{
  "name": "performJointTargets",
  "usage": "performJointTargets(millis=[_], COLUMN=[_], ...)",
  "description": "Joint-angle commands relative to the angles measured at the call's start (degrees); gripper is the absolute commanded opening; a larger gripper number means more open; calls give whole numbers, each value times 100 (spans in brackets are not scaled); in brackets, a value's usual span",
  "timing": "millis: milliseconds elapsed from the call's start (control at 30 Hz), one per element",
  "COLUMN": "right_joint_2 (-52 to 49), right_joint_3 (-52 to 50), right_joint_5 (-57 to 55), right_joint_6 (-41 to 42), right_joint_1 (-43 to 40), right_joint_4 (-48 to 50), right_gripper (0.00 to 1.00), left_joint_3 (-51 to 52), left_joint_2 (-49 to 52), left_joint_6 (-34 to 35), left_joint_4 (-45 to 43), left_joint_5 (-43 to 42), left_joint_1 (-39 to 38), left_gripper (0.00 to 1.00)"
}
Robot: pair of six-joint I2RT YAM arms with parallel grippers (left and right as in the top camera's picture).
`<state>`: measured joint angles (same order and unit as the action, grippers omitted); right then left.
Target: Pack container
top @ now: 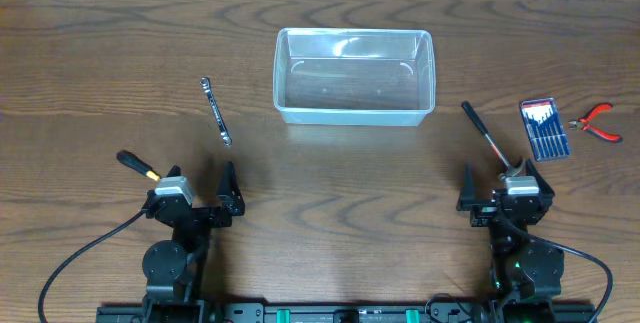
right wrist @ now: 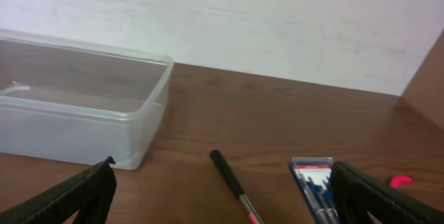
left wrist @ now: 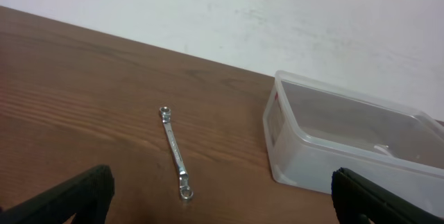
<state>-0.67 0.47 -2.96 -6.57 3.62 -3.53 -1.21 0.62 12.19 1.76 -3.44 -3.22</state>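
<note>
You have the container [top: 352, 115] standing at twelve o'clock on the table [top: 330, 213], open side up. Your left gripper [left wrist: 222, 186] at seven and right gripper [right wrist: 222, 182] at five each have fingers spread wide, holding nothing. A wrench [top: 216, 111] lies at ten.

wooden table [top: 330, 183] with clear container [top: 278, 73], wrench [top: 216, 111], black-handled hammer [top: 485, 133], blue tool pack [top: 545, 129], red pliers [top: 597, 123], yellow-black tool [top: 138, 164]

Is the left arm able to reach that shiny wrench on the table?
Probably yes. The wrench lies flat just ahead of the open left claw, with nothing between them.
</note>
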Motion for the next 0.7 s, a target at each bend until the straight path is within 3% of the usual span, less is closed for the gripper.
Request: performJointTargets(millis=[0, 200, 300, 433, 667], right_joint_2=[35, -35, -317, -1078, -3272], right_joint_3=[-15, -11, 111, 699, 2981], right_joint_5=[175, 566, 1078, 1121, 1137], right_joint_6=[348, 2129, 2173, 2240, 2173], right_joint_1=[2, 0, 0, -22, -382], right_joint_4=[168, 17, -181, -549, -2371], right_gripper=[99, 99, 99, 99, 99], left_joint_3=[98, -68, -564, -1707, -3674], left_joint_2=[-39, 7, 249, 1110, 3154], left_joint_6=[-2, 831, 680, 282, 264], left_joint_4=[184, 264, 490, 1464, 3014], left_joint_5=[94, 90, 96, 101, 114], left_joint_1=[-24, -24, -24, -24, -24], left_gripper=[98, 99, 98, 98, 98])
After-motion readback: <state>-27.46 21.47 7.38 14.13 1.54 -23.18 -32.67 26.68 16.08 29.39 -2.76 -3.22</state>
